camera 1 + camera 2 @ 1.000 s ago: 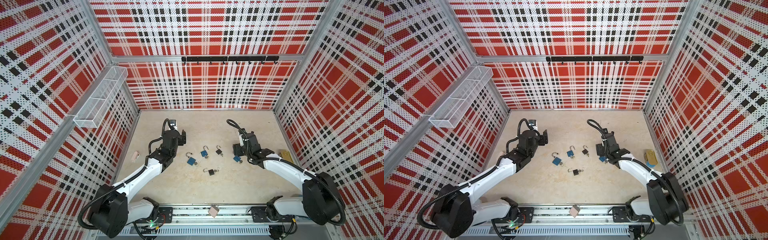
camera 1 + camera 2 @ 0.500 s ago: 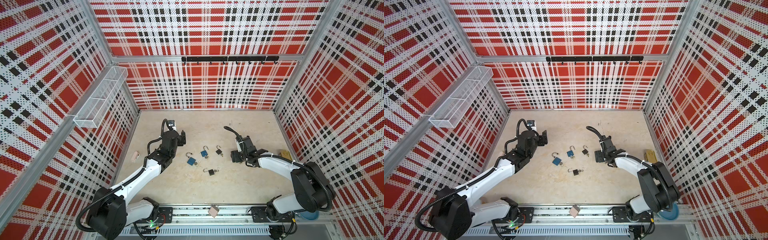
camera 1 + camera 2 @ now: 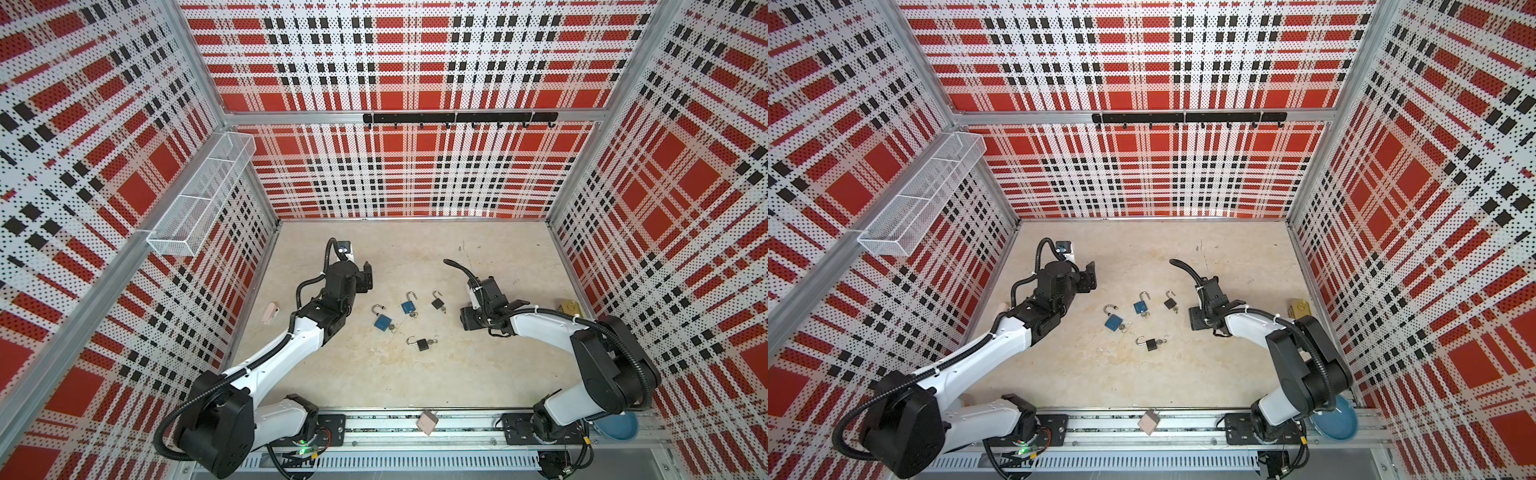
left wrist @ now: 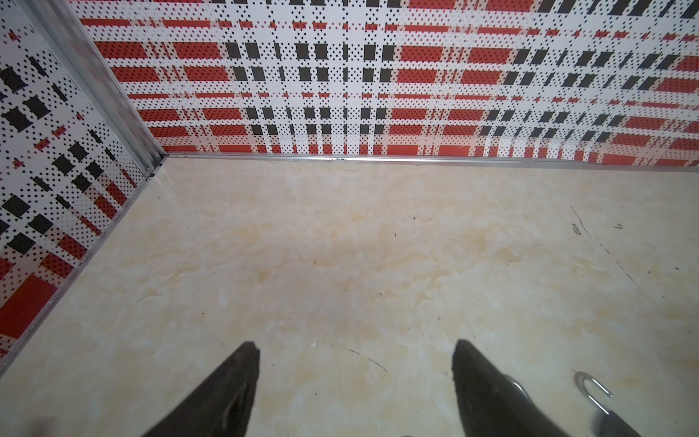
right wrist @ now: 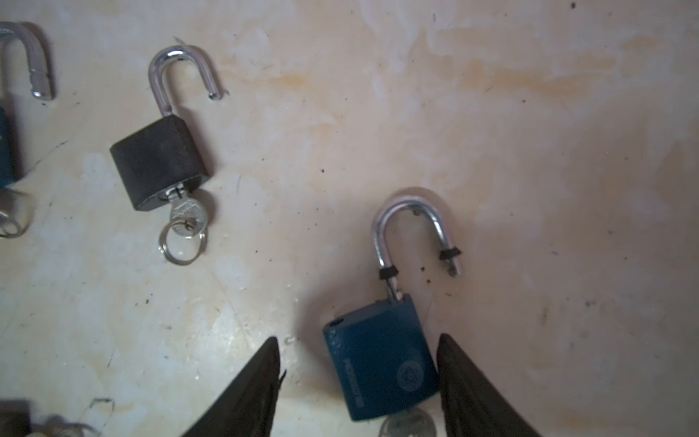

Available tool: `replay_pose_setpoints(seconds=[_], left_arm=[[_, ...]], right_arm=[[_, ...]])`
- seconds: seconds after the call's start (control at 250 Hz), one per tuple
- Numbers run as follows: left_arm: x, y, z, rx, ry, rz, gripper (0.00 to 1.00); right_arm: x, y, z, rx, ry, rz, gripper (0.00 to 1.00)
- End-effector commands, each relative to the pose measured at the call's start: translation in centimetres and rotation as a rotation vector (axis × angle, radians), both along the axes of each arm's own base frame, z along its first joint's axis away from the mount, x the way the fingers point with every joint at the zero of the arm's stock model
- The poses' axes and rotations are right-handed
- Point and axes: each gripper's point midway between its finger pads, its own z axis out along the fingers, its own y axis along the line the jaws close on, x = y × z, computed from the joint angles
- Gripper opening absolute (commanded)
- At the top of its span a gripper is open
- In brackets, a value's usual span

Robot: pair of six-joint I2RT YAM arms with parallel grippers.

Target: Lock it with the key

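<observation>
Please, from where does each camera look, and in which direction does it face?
Top views: high at the front, looking down on the table; both arms show whole.
Left wrist: behind the left gripper, facing the back wall; its open fingers show.
Right wrist: behind the right gripper, looking down at the blue padlock between its fingers.
Shared: the black padlock also lies in both top views.

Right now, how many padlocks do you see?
5. Mid-table: left blue padlock, right blue padlock, far black padlock, near black padlock. Third blue padlock lies between the right gripper's fingers, hidden in both top views. Others may be hidden.
</observation>
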Motion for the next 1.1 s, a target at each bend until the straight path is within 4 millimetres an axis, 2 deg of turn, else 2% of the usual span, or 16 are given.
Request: replay_pose_setpoints(seconds=[0.0,0.16,0.716,0.924,1.092], left_arm=[[-0.1,0.0,-0.2,-0.016,0.007,0.011,0.82],[-0.2,-0.2,-0.2,-0.013,0.008,0.002,0.82],[-0.2,0.1,0.0,0.015,0.003,0.007,0.82],[-0.1,0.1,-0.1,0.020,0.004,0.007,0.82],[-0.2,0.1,0.0,0.023,0.004,0.007,0.82]], right_arm=[[-0.2,0.9,-0.1,-0.001,-0.005,0.024,0.61],[-0.6,0.8,-0.2,-0.023,0.001,0.016,0.59],[1.2,0.7,-0.7,-0.102,0.015,-0.041,0.52],[1.2,0.5,-0.9,-0.157,0.026,-0.053,0.46],[0.8,0.1,-0.9,-0.207,0.032,-0.055,0.46]])
